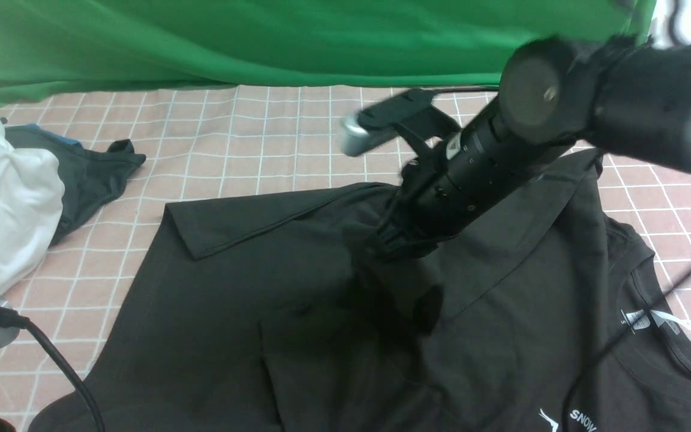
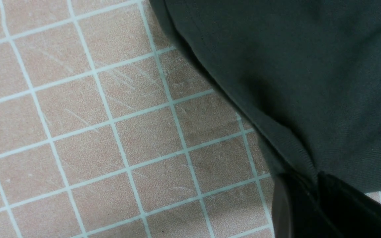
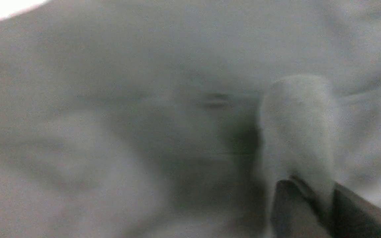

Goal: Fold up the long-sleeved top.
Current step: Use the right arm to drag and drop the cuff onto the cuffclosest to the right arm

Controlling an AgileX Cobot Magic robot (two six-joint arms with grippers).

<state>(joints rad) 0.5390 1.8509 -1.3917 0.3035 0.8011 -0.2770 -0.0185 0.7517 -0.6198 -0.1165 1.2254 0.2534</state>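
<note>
The right gripper (image 1: 390, 243) comes down on the middle of the long-sleeved top (image 1: 501, 312). Black on black, its jaws cannot be made out in the front view. The right wrist view is blurred grey. There, 2 dark fingers (image 3: 288, 205) flank a pale roll of cloth, and I cannot tell whether they are pinching it or standing apart.

The left gripper (image 2: 309, 185) shows in its own wrist view, cut off at the frame edge. It is closed narrow, and the top's hem runs in between the fingers. In the front view only a dark part with 1 black cable (image 1: 63, 366) shows at the left edge.

The 1 top lies spread on the pink checked table cover (image 1: 249, 138), filling the near and right part and running off the bottom edge, which cuts its white print. 1 sleeve (image 1: 231, 222) is folded across the body. 1 white neck label (image 1: 642, 319) shows at the right.

At the far left lie 1 white garment (image 1: 3, 204) and 1 smaller dark cloth (image 1: 87, 174) partly under it. Both are clear of the top.
</note>
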